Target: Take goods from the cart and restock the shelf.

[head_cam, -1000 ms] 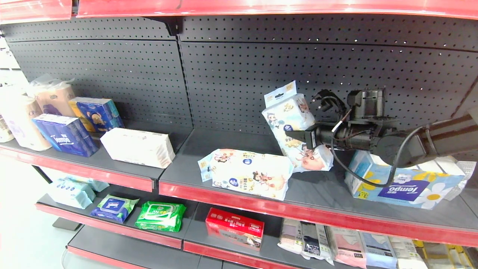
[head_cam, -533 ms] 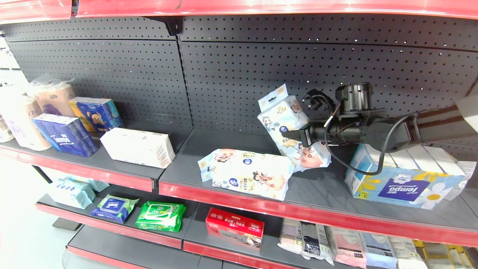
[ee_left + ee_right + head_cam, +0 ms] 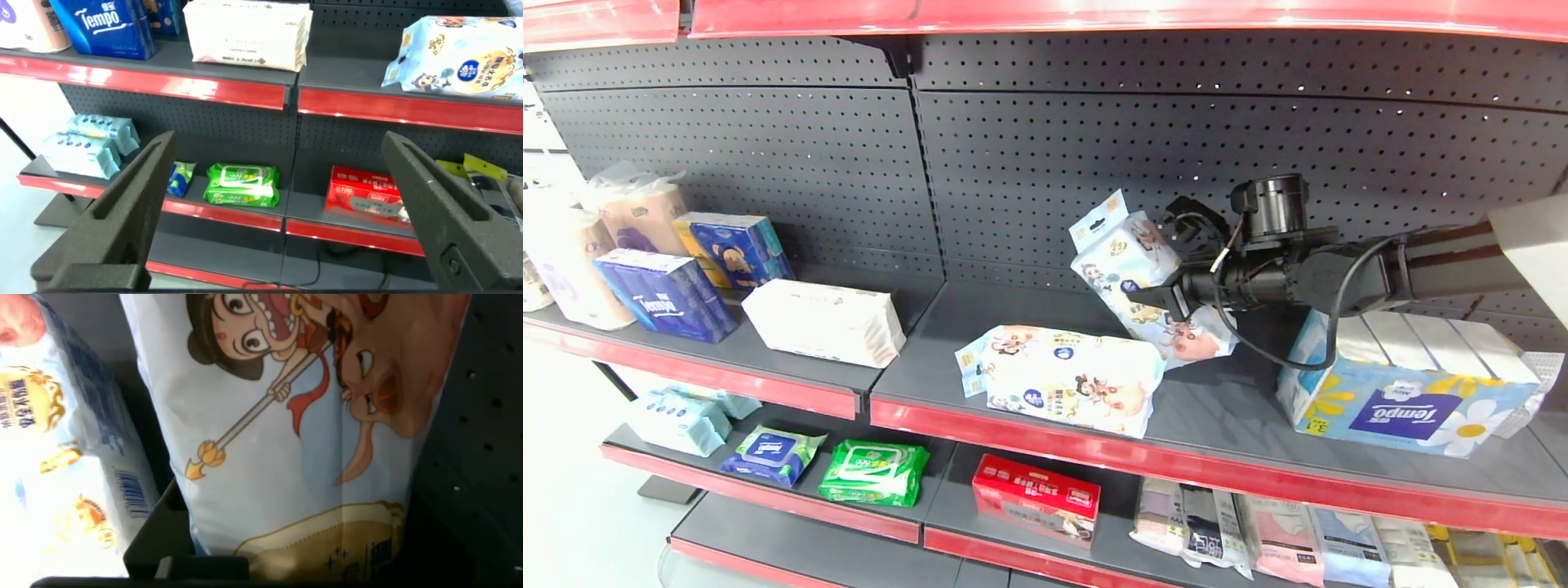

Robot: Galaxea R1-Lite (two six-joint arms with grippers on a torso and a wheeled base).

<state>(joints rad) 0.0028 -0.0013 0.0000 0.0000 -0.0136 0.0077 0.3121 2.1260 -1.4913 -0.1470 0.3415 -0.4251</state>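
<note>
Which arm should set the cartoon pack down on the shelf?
Right. The right tool grips the cartoon tissue pack, tilted at the middle shelf behind the lying pack. The left tool is open, empty, and faces the lower shelf.

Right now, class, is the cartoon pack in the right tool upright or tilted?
Tilted: the cartoon pack in the right tool leans, top tab toward the robot's left.

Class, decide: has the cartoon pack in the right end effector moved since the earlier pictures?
Yes: the cartoon pack has shifted left, away from the flowered tissue box.
</note>
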